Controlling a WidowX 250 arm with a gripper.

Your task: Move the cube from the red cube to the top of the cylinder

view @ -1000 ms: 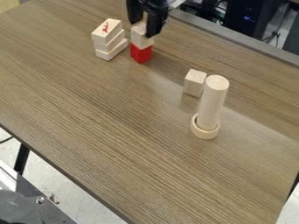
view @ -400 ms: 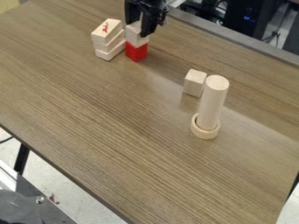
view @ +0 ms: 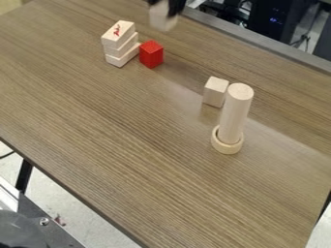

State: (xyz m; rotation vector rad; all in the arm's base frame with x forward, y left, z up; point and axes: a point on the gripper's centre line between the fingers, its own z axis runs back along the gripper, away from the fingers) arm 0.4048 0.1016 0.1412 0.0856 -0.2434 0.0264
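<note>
Cube (view: 163, 20) | between tips of end effector (view: 165, 8), jutting below | closed on it

No text or number can be read. On the topmost stacked block (view: 111, 37), a small red marking (view: 117, 30) is seen, but its meaning cannot be made out.

Bench (view: 116, 145): brown, streaked with darker and lighter grain. Upper left, red cube (view: 151, 54), solid red; beside it, stacked blocks (view: 119, 50) in pale cream, red squiggle on the topmost. Right of centre, block (view: 215, 92), cylinder (view: 234, 116), ring (view: 226, 147): pale tan. Top edge, pincer (view: 165, 8) black, upper cube (view: 161, 21) whitish.
</note>
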